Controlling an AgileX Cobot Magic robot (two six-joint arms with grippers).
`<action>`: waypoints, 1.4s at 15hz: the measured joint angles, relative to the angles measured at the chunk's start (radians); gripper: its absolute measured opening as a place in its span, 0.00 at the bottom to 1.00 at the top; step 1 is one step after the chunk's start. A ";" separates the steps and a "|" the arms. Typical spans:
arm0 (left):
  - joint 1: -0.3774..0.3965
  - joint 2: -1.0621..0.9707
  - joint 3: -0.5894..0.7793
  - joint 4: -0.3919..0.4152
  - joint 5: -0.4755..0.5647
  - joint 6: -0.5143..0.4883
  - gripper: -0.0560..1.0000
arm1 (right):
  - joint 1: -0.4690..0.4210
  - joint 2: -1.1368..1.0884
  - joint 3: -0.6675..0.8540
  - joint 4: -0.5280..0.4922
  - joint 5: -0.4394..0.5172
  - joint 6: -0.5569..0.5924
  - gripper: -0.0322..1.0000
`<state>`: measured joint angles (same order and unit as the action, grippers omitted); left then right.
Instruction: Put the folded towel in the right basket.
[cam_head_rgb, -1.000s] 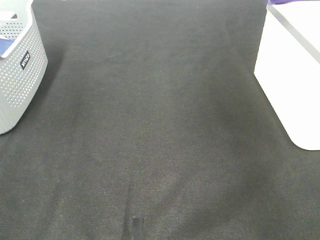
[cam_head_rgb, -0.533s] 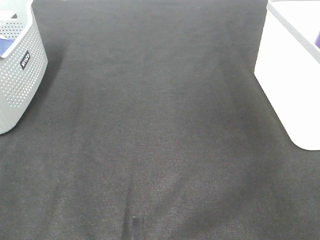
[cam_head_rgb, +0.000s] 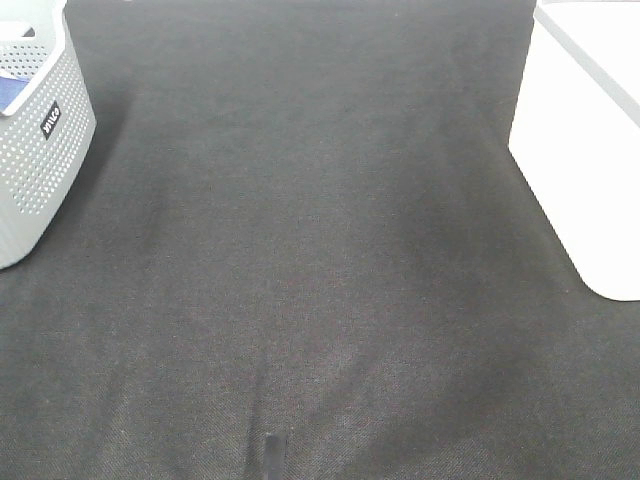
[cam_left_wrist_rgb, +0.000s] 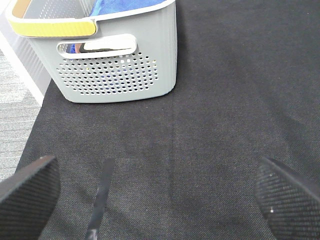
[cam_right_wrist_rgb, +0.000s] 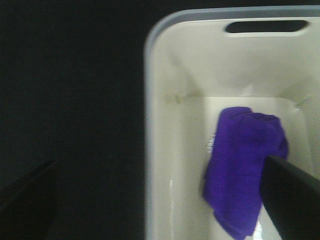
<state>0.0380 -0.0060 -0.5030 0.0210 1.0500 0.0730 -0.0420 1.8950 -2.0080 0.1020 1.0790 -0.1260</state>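
Observation:
The folded purple towel (cam_right_wrist_rgb: 245, 170) lies crumpled on the floor of the white right basket (cam_right_wrist_rgb: 175, 150), seen in the right wrist view. My right gripper (cam_right_wrist_rgb: 160, 205) is open and empty above the basket's near edge; one dark finger (cam_right_wrist_rgb: 290, 200) overlaps the towel in that view. In the high view the white basket (cam_head_rgb: 580, 150) stands at the right edge, with the towel and both grippers out of view. My left gripper (cam_left_wrist_rgb: 160, 200) is open and empty over the dark cloth.
A grey perforated basket (cam_head_rgb: 40, 140) stands at the far left; the left wrist view shows its yellow handle (cam_left_wrist_rgb: 50, 25) and a blue cloth (cam_left_wrist_rgb: 125, 5) inside. A thin dark strip (cam_head_rgb: 270, 455) lies near the front edge of the black table cloth (cam_head_rgb: 320, 250).
A bit of purple towel showed at the right basket's top edge in the earlier high views and has now dropped out of sight. My right gripper has opened.

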 joint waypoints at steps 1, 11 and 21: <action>0.000 0.000 0.000 0.000 0.000 0.000 0.99 | 0.047 -0.016 0.000 -0.014 0.032 0.013 0.98; 0.000 0.000 0.000 0.000 0.000 0.000 0.99 | 0.073 -0.931 0.975 -0.032 -0.045 0.059 0.98; 0.000 0.000 0.000 0.000 0.000 0.000 0.99 | 0.073 -1.844 1.482 -0.077 -0.032 0.060 0.98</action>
<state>0.0380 -0.0060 -0.5030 0.0210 1.0500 0.0730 0.0310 0.0510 -0.5260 0.0250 1.0470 -0.0660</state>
